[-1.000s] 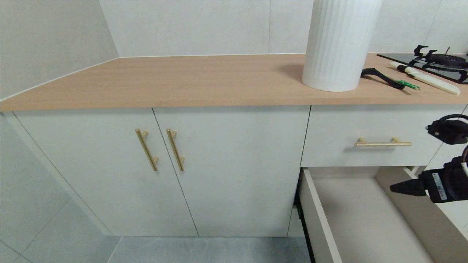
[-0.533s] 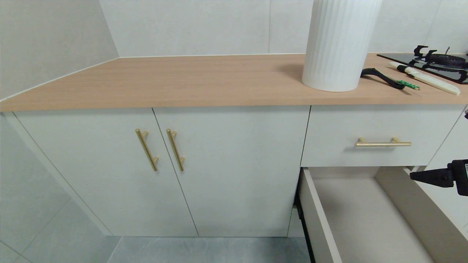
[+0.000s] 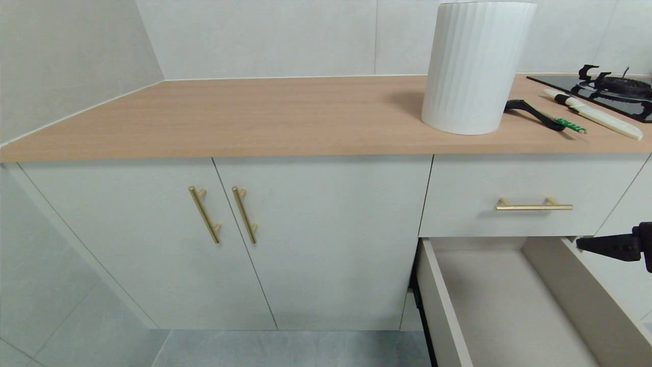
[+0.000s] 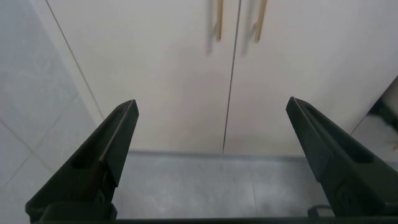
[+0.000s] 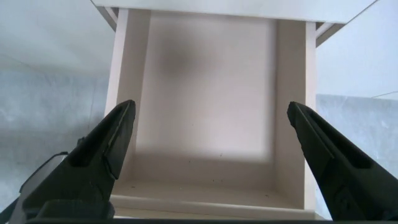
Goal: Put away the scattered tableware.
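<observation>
On the wooden counter (image 3: pixel 265 114) at the right lie a black-handled utensil (image 3: pixel 534 112), a thin green-striped piece (image 3: pixel 570 123) at its end, and a white knife (image 3: pixel 593 112). Below them the lower drawer (image 3: pixel 442 306) is pulled out and empty. My right gripper (image 5: pixel 211 110) hangs open over that drawer (image 5: pixel 208 81), holding nothing. One of its fingers (image 3: pixel 608 245) pokes in at the head view's right edge. My left gripper (image 4: pixel 211 107) is open and empty, low in front of the cabinet doors (image 4: pixel 186 68).
A tall white ribbed container (image 3: pixel 473 66) stands on the counter just left of the utensils. A black hob (image 3: pixel 611 87) sits at the far right. The upper drawer (image 3: pixel 530 196) is closed, with a gold handle (image 3: pixel 533 206). Two cabinet doors (image 3: pixel 229 239) are closed.
My right arm has drawn back to the right, leaving just a fingertip in the head view. The head camera has shifted a little, so the whole picture sits lower.
</observation>
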You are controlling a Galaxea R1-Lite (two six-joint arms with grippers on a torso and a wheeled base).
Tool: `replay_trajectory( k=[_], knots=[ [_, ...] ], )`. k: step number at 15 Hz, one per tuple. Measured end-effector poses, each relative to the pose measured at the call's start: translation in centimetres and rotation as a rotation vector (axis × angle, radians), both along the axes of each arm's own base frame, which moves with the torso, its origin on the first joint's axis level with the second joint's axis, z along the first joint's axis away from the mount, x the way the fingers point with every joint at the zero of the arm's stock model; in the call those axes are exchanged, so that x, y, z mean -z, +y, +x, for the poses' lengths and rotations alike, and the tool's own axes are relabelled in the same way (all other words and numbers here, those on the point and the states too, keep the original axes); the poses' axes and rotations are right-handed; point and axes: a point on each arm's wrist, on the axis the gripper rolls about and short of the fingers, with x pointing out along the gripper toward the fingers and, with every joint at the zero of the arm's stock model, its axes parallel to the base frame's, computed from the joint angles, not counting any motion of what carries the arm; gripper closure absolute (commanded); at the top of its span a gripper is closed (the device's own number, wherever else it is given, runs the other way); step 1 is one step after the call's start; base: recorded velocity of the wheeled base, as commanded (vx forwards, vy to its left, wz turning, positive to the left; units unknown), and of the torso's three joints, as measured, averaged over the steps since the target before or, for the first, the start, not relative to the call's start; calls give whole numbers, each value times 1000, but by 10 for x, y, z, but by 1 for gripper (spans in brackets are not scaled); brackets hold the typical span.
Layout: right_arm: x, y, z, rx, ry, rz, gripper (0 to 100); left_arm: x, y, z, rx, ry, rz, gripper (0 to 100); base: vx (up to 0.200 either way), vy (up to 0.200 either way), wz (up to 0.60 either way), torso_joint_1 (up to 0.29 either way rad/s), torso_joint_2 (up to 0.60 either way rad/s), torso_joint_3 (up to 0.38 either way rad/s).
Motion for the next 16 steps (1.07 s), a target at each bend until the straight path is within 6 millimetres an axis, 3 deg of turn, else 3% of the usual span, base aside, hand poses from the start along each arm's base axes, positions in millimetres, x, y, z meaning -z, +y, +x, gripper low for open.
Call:
replay_trajectory(
  k=[7,9,13,16],
  knots=[
    [-5,1,5,-25,-38,-29,0,0,0,0,1,-3,0,0,0,0,0,149,-499,-310],
    [-13,1,25,-11,-83,-26,0,0,0,0,0,-2,0,0,0,0,0,176,-466,-295],
    [-42,-7,85,60,-126,-31,0,0,0,0,0,-2,0,0,0,0,0,116,-276,-173],
    [-30,-11,125,108,-36,-46,0,0,0,0,0,-2,0,0,0,0,0,11,-20,-14]
  ],
)
